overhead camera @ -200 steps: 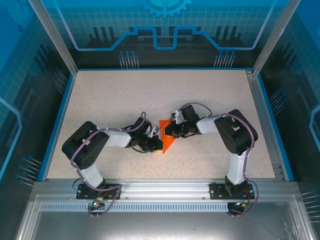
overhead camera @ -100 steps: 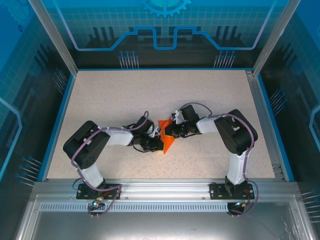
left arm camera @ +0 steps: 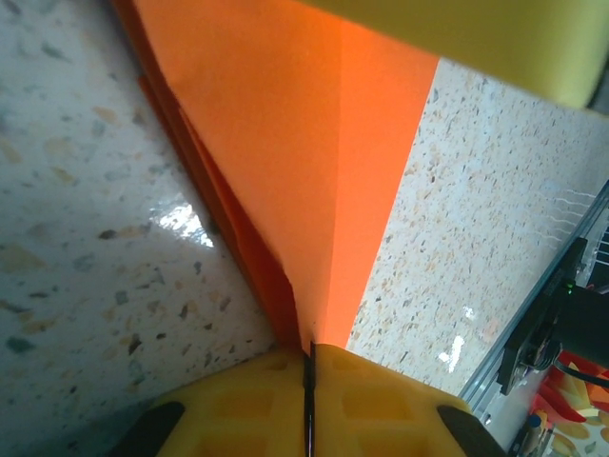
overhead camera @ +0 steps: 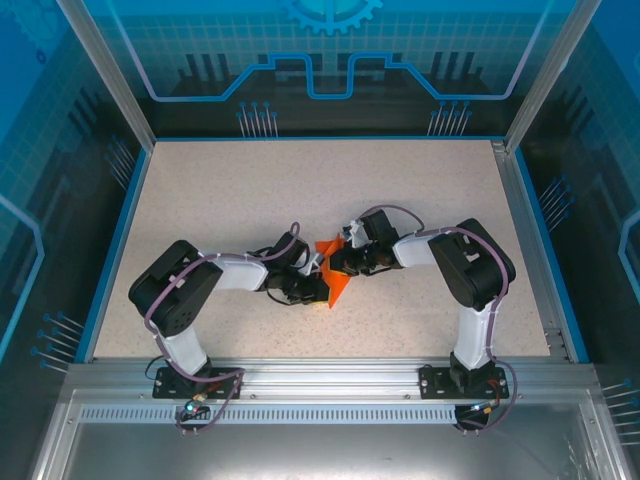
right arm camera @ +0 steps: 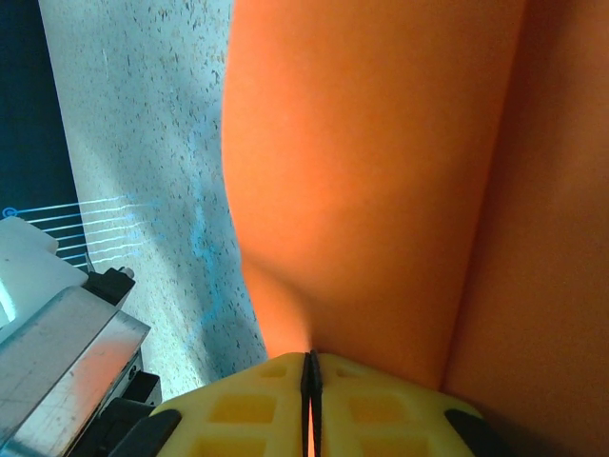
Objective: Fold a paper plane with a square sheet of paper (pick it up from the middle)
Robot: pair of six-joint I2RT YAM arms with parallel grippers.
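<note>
From above, both arms meet mid-table point(overhead camera: 420, 190) over the creased sheet of paper point(overhead camera: 337, 285), which the wrists partly cover. The left claw point(overhead camera: 316, 288) and right claw point(overhead camera: 337, 267) are too crowded there to read. In the left wrist view, the left claw point(left arm camera: 307, 367) has its yellow pads pressed together on a pointed, layered fold of the sheet, which is cut off at the top beside a blurred yellow shape point(left arm camera: 495, 38). In the right wrist view, the right claw point(right arm camera: 309, 371) is likewise clamped on the sheet, whose edges run out of frame.
</note>
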